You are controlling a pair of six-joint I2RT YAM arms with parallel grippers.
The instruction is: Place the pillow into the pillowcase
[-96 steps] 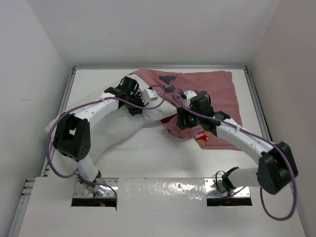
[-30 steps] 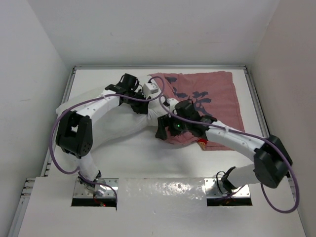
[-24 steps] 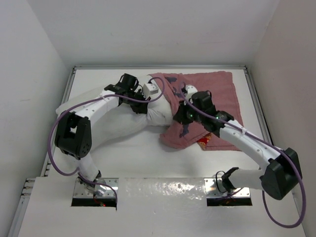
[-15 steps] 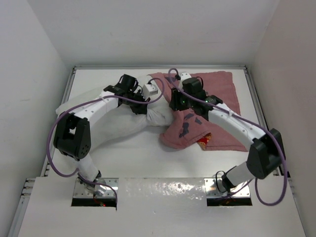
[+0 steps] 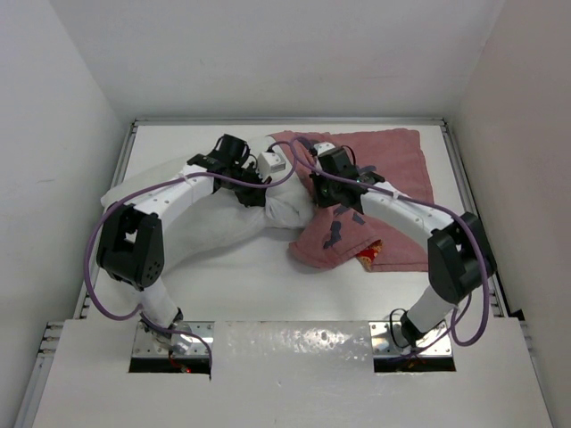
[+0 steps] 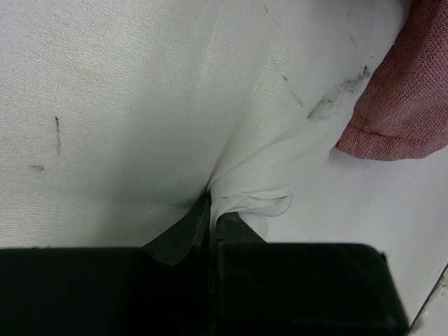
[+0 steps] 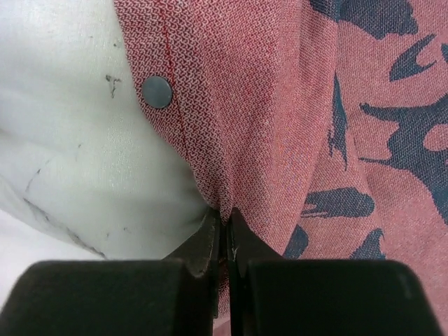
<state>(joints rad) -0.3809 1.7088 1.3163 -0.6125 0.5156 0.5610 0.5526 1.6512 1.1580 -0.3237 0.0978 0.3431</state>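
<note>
Pinching the pillow [image 5: 223,234], slanted from near the left edge of the table [image 5: 268,299] to far centre, in the closed left gripper [image 6: 210,208]; clamping the mouth hem of the pillowcase [image 5: 393,165], just right of that pillow end, in the closed right gripper [image 7: 225,215]. Likely next: hem leftward along the pillow's length.

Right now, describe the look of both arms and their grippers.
Both arms share a build: the left arm and right arm have white links, bulky black joint housings and a loose purple cable alongside. The left gripper and right gripper have flat black fingers.
</note>
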